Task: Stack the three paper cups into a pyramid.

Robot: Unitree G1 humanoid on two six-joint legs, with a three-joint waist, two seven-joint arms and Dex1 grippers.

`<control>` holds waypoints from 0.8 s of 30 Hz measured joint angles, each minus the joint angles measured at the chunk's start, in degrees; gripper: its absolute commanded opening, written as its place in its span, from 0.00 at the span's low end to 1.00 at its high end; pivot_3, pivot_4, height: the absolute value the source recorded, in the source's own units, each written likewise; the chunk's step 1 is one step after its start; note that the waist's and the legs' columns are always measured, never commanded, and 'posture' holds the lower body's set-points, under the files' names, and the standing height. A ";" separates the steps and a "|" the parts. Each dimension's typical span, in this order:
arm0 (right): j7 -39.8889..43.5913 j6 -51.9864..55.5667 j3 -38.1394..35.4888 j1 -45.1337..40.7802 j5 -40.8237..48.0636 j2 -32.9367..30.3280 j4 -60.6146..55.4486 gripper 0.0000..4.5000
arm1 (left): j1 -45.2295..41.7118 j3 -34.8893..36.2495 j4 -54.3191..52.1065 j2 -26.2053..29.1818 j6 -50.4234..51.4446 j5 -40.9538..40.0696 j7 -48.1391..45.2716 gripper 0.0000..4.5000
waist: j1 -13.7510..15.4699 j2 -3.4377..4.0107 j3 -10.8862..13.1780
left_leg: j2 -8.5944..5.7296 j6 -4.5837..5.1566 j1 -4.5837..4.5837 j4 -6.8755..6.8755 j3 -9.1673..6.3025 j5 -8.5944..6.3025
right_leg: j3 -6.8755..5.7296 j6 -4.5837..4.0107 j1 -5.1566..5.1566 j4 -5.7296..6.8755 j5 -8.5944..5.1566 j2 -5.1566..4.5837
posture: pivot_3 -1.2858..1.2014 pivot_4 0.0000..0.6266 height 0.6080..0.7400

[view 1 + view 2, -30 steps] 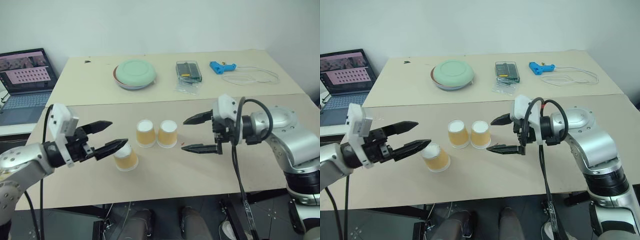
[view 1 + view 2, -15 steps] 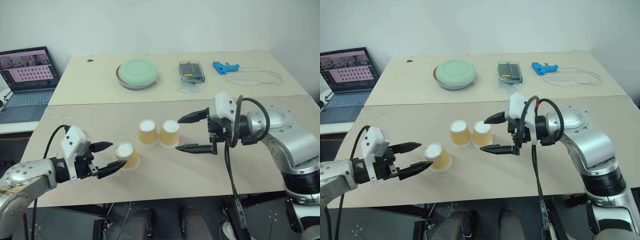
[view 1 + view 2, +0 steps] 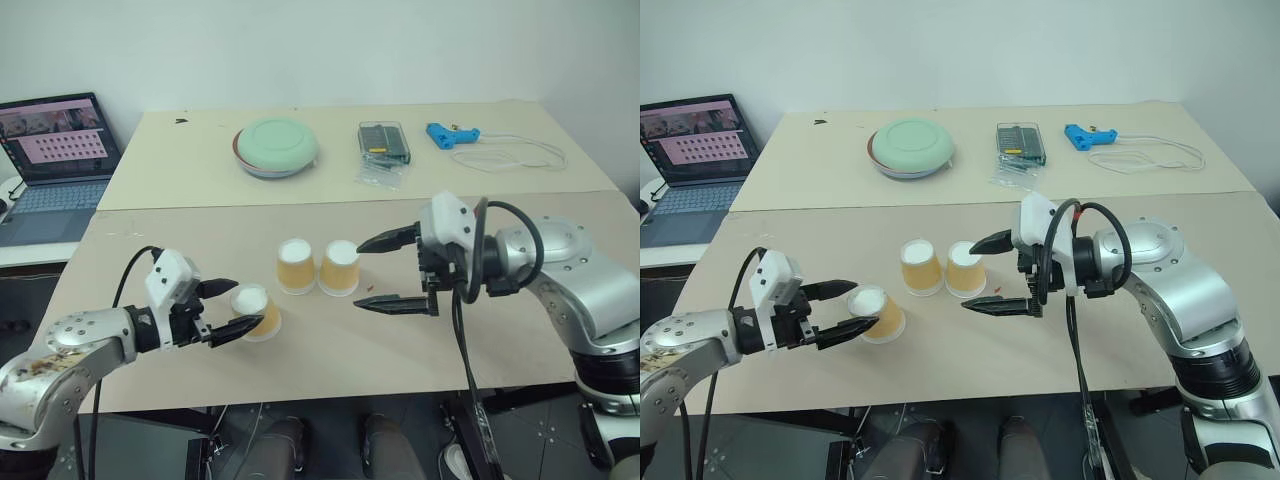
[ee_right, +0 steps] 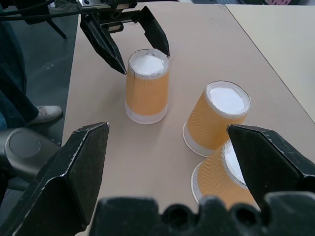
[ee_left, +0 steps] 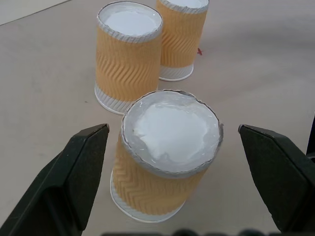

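The three paper cups were found upside down, white bases up, on the near half of the bench [image 3: 420, 360]. Two were set side by side near the middle, one cup [image 3: 295, 266] to the left and the second cup [image 3: 339, 267] just beside it on the right; whether they touched could not be told. The third cup [image 3: 253, 311] was placed apart, nearer the front edge and to the left. No cup was stacked on another.

The left pincer [image 3: 228, 309] was recorded with its fingers spread, one on each side of the third cup near its top; contact with the cup was not seen. The right pincer [image 3: 385, 271] was likewise spread wide, held level just to the right of the pair and empty.

On the far half of the bench a pale-green bowl [image 3: 276, 146], a clear case [image 3: 383, 141], a blue tool [image 3: 444, 134] and a white cord [image 3: 510, 153] were noted. A laptop [image 3: 52, 150] was observed open to the left.
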 measured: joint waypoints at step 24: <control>-2.17 -0.64 -0.05 -0.06 -1.50 -1.28 4.64 1.00 | -13.27 3.96 1.18 7.57 5.10 -3.57 -4.65 0.50 | 0.16 -0.12 0.06 | 0.00 0.00 -0.06 0.02 -0.02 0.00 | -0.05 0.36 -0.06 0.01 -0.21 0.07 | 0.52 0.24 1.00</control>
